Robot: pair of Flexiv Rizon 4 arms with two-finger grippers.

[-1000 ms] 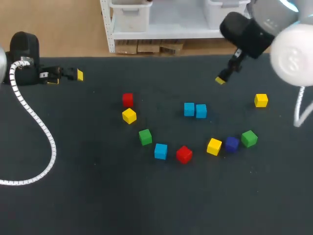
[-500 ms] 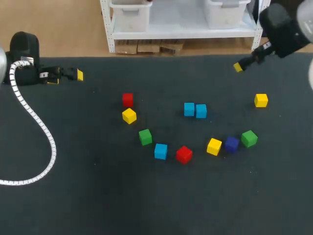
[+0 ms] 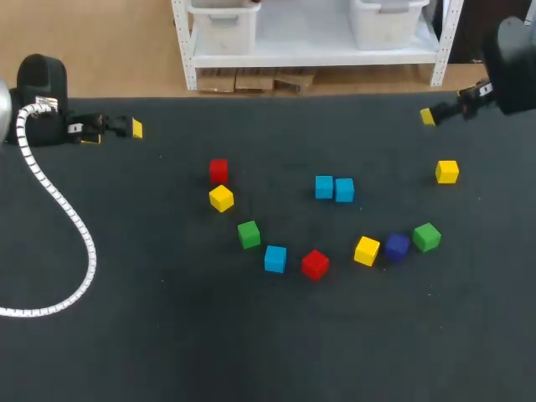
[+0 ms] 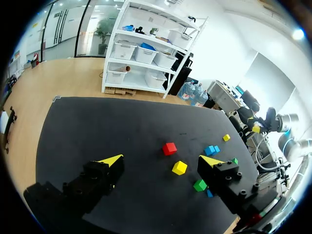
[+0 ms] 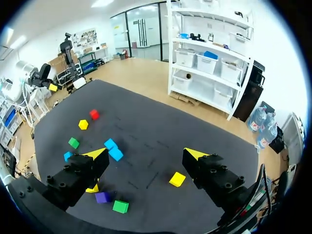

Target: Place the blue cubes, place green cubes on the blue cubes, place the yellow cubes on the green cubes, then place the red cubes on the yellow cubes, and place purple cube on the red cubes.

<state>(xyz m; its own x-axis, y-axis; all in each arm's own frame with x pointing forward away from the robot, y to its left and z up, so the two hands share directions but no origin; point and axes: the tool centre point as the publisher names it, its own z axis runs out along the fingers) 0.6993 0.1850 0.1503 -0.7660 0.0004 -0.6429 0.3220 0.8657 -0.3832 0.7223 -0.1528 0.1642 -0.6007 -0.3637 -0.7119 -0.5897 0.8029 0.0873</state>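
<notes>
Coloured cubes lie scattered on the black table. Two blue cubes (image 3: 334,188) touch at the middle, and a third blue cube (image 3: 275,259) lies nearer the front. Around them are a red cube (image 3: 219,170), a yellow cube (image 3: 221,198), a green cube (image 3: 248,234), a second red cube (image 3: 315,264), a yellow cube (image 3: 366,250), the purple cube (image 3: 397,246), a green cube (image 3: 426,237) and a lone yellow cube (image 3: 447,172). My left gripper (image 3: 117,131) (image 4: 161,162) stands open at the far left, holding nothing. My right gripper (image 3: 437,114) (image 5: 145,155) hangs open at the far right, above the lone yellow cube (image 5: 177,179).
A white ribbed cable (image 3: 59,209) from my left arm loops over the table's left side. The table's back edge (image 3: 293,97) runs just behind both grippers. Bare black surface fills the front half of the table (image 3: 251,343).
My right arm has moved a little further out to the right, still open. The left arm and all cubes have stayed put.
</notes>
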